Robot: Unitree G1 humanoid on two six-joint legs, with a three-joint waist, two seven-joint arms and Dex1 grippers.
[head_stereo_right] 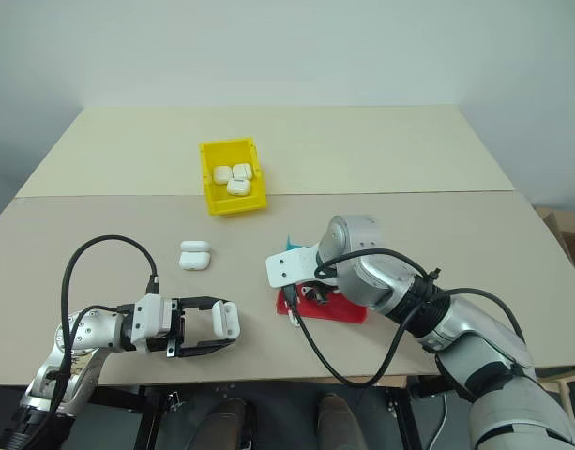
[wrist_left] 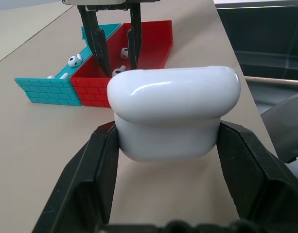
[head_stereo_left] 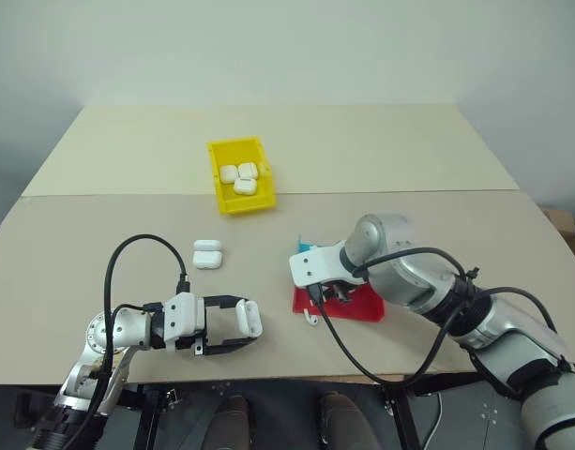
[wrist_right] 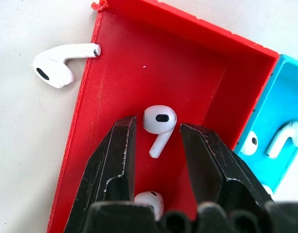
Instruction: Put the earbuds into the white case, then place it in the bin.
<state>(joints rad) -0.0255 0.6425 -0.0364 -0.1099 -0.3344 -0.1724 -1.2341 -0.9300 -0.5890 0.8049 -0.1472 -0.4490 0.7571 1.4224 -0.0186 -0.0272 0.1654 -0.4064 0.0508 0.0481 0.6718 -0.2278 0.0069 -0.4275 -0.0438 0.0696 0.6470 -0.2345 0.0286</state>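
Three closed white cases lie together inside the bin [head_stereo_left: 238,175], a bright yellow rectangular box with raised walls that sits toward the far middle of the pale beige table [head_stereo_left: 128,159]. Nearer the robot, a fourth case [head_stereo_left: 206,254] rests on the bare tabletop with its lid raised. The left gripper [head_stereo_left: 233,328] lies low over the near edge of the table, its black fingers clamped on the two sides of the white case [wrist_left: 173,114], a glossy, smooth, rounded-rectangle shell with its lid open. To the right stands a tray [wrist_right: 119,53] of two shallow halves, one red and one teal, with ribbed floors and brick-patterned outer walls. The red half holds two of the earbuds: one [wrist_right: 158,124], a shiny white bud with a short stem, sits between the fingers of the right gripper [wrist_right: 157,141], which points steeply down into the tray with its jaws part-open around the bud and not touching it; a second bud lies lower between the fingers. More buds rest in the teal half, and one earbud [wrist_right: 59,65] lies on the table just outside the red wall.
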